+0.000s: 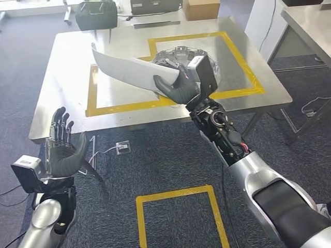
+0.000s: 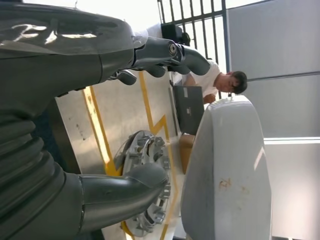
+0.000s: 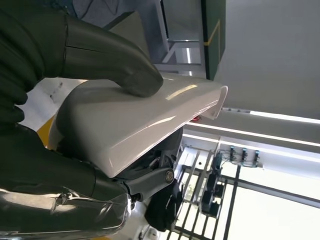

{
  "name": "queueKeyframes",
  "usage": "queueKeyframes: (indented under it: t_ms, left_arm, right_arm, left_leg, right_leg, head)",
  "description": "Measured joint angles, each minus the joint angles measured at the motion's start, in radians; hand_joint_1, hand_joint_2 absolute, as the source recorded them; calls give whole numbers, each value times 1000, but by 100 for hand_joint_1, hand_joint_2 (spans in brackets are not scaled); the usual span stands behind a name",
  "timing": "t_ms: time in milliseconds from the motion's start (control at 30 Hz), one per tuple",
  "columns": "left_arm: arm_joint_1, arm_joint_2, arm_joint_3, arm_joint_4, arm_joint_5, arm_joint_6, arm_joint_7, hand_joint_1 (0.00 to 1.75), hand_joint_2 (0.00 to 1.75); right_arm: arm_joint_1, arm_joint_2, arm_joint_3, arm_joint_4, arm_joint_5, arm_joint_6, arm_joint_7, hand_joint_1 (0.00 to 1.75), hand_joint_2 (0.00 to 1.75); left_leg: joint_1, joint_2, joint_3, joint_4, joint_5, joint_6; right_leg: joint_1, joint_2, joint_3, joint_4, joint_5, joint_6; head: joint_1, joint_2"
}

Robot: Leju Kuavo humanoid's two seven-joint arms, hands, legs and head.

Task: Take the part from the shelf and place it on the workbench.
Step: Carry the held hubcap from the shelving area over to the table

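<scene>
Presently: white part (image 1: pixel 129 70), clamped in right hand (image 1: pixel 177 89), carried above the desk (image 1: pixel 58 111) and its yellow tape outline (image 1: pixel 91 98). Left hand (image 1: pixel 62 147) raised, fingers apart, holding nothing. Fetching looks done; setting-down remains.

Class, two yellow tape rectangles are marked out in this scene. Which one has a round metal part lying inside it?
The yellow tape rectangle on the steel workbench: the round metal part lies inside it. The yellow tape rectangle on the carpet encloses only floor.

Silver arms; dark grey left hand (image 1: pixel 62 150) and right hand (image 1: pixel 176 89); exposed black wrist wiring
</scene>
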Motion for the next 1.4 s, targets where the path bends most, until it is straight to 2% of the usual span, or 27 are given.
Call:
queueKeyframes:
  t_ms: [33, 67, 100, 133, 267, 333, 400, 433, 467, 500, 533, 600, 633, 667, 733, 800, 833, 933, 967, 1000, 1033, 1100, 1167, 1200, 1300, 1333, 1400]
  left_arm:
    - [0, 0, 0, 0, 0, 0, 0, 0, 175]
    - [-1, 0, 0, 0, 0, 0, 0, 0, 175]
    - [-2, 0, 0, 1, 0, 0, 0, 0, 175]
    - [-2, 0, 0, 1, 0, 0, 0, 0, 175]
    - [-5, 0, 0, 3, 2, -3, -2, 0, 175]
    - [-8, 0, 0, 3, 3, -4, -3, 0, 175]
    - [-8, -1, 0, 4, 4, -5, -4, 0, 175]
    - [-8, -1, 0, 6, 5, -5, -4, 0, 175]
    - [-8, -1, 0, 7, 6, -6, -4, 0, 175]
    - [-8, -1, 0, 9, 7, -6, -4, 0, 175]
    - [-8, -1, 0, 10, 7, -6, -5, 0, 175]
    - [-10, -3, 0, 12, 7, -6, -5, 0, 175]
    - [-12, -4, 0, 13, 7, -6, -6, 0, 175]
    - [-13, -5, 0, 15, 7, -6, -6, 0, 175]
    - [-18, -8, 0, 16, 5, -6, -6, 0, 175]
    - [-23, -10, 0, 17, 4, -5, -7, 0, 175]
    - [-25, -10, 0, 17, 3, -5, -7, 0, 175]
    - [-25, -10, 0, 20, 3, -4, -7, 0, 175]
    - [-23, -10, 0, 22, 3, -4, -6, 0, 175]
    - [-22, -10, 0, 23, 3, -4, -6, 0, 175]
    - [-22, -10, 0, 24, 3, -4, -6, 0, 175]
    - [-22, -10, 0, 25, 3, -4, -6, 0, 175]
    - [-24, -10, 0, 26, 4, -6, -6, 0, 175]
    - [-25, -11, 0, 26, 4, -8, -6, 0, 175]
    - [-28, -12, -1, 26, 3, -15, -7, 0, 175]
    - [-30, -13, -1, 26, 3, -16, -7, 0, 175]
    - [-33, -15, 0, 27, 3, -20, -7, 0, 175]
  right_arm:
    - [-1, 1, 0, 4, 0, 0, 0, 175, 175]
    - [-4, 2, 0, 7, 0, 0, -1, 175, 175]
    - [-7, 3, 1, 11, 0, 0, -1, 175, 175]
    - [-10, 5, 1, 15, 0, 0, -2, 175, 175]
    - [-23, 8, 0, 34, 3, 0, -10, 175, 175]
    - [-36, 10, 0, 52, 9, 1, -20, 175, 175]
    - [-50, 14, 1, 82, 18, 4, -34, 175, 175]
    - [-55, 16, 1, 101, 22, 6, -42, 175, 175]
    - [-61, 18, 1, 121, 27, 7, -50, 175, 175]
    - [-68, 20, 2, 142, 32, 9, -58, 175, 175]
    - [-77, 23, 2, 163, 39, 12, -67, 175, 175]
    - [-103, 33, 3, 203, 53, 16, -84, 175, 175]
    - [-117, 39, 4, 222, 61, 17, -90, 175, 175]
    - [-129, 46, 5, 241, 68, 17, -95, 175, 175]
    - [-146, 62, 7, 271, 81, 15, -101, 175, 175]
    - [-162, 79, 8, 297, 88, 11, -105, 175, 175]
    - [-173, 89, 9, 313, 90, 9, -107, 175, 175]
    - [-197, 111, 11, 361, 96, 4, -112, 175, 175]
    - [-197, 115, 11, 372, 100, 2, -112, 175, 175]
    - [-197, 120, 11, 382, 104, 1, -112, 175, 175]
    - [-198, 125, 12, 390, 106, -1, -112, 175, 175]
    - [-206, 136, 12, 410, 107, -3, -111, 175, 175]
    - [-219, 149, 13, 436, 107, -5, -110, 175, 175]
    - [-224, 153, 13, 448, 107, -7, -109, 175, 175]
    - [-235, 161, 15, 472, 107, -13, -104, 175, 175]
    - [-240, 162, 15, 480, 107, -15, -102, 175, 175]
    - [-250, 165, 16, 497, 108, -20, -100, 175, 175]
  left_leg:
    - [1, 1, 30, -85, 56, 1]
    - [0, 1, 56, -158, 97, 3]
    - [-2, 2, 76, -210, 115, 8]
    - [-4, 2, 85, -234, 123, 14]
    - [-6, 1, 105, -239, 107, 40]
    - [-5, 1, 123, -240, 97, 49]
    - [-5, 1, 137, -240, 84, 52]
    - [-5, 0, 145, -240, 76, 53]
    - [-5, -1, 156, -240, 67, 52]
    - [-5, -3, 169, -240, 58, 51]
    - [-6, -5, 183, -240, 48, 50]
    - [-9, -7, 205, -239, 30, 45]
    - [-10, -7, 209, -240, 22, 40]
    - [-11, -7, 210, -238, 17, 35]
    - [-12, -6, 214, -235, 9, 24]
    - [-10, -4, 203, -198, 3, 14]
    - [-8, -3, 172, -144, -7, 8]
    - [-4, -1, 18, 64, -68, -5]
    - [-4, -1, -17, 90, -80, -6]
    - [-4, -1, -32, 80, -75, -6]
    - [-4, -1, -27, 33, -48, -4]
    - [-6, -1, 20, -129, 62, 5]
    - [-11, 0, 56, -237, 137, 16]
    - [-13, -1, 64, -256, 149, 22]
    - [-9, -1, 86, -257, 132, 36]
    - [-8, -1, 96, -257, 125, 40]
    - [-8, -2, 116, -257, 109, 46]
  right_leg:
    - [0, 0, 11, 0, -10, 3]
    - [1, 0, 22, 1, -19, 7]
    - [2, 1, 27, 1, -28, 12]
    - [2, 1, 30, 2, -33, 18]
    - [0, 0, 27, 38, -50, 39]
    - [-2, -3, -24, 134, -75, 48]
    - [-3, -3, -113, 276, -124, 53]
    - [-3, -4, -151, 323, -146, 54]
    - [-3, -4, -174, 333, -150, 53]
    - [-3, -4, -177, 302, -130, 50]
    - [-2, -4, -165, 242, -86, 45]
    - [2, -5, -133, 97, 25, 32]
    - [5, -5, -119, 46, 58, 26]
    - [8, -5, -111, 17, 73, 20]
    - [9, -3, -95, 2, 70, 11]
    - [5, -1, -79, 0, 66, 3]
    - [3, 1, -70, -1, 61, -1]
    - [3, 2, -48, -1, 38, -8]
    - [3, 2, -38, -1, 29, -8]
    - [4, 2, -27, 0, 19, -7]
    - [4, 3, -15, 1, 8, -7]
    - [5, 5, 10, 3, -15, -3]
    - [6, 8, 23, 4, -35, 6]
    - [7, 10, 27, 6, -42, 12]
    - [8, 8, 28, 27, -54, 24]
    - [7, 6, 12, 61, -59, 26]
    - [4, 2, -61, 189, -84, 31]
  head:
    - [-3, 0]
    - [-6, 0]
    - [-8, 0]
    - [-10, 0]
    - [-4, 0]
    - [6, 0]
    - [14, 0]
    - [17, 0]
    - [20, 0]
    - [25, 0]
    - [31, 0]
    - [38, 0]
    - [40, 0]
    - [39, 0]
    - [37, 0]
    - [34, 0]
    - [29, 0]
    - [8, 0]
    - [5, 0]
    - [2, 0]
    - [0, 0]
    - [-6, 0]
    - [-12, 0]
    - [-14, 0]
    - [-10, 0]
    - [-5, 0]
    - [3, 0]
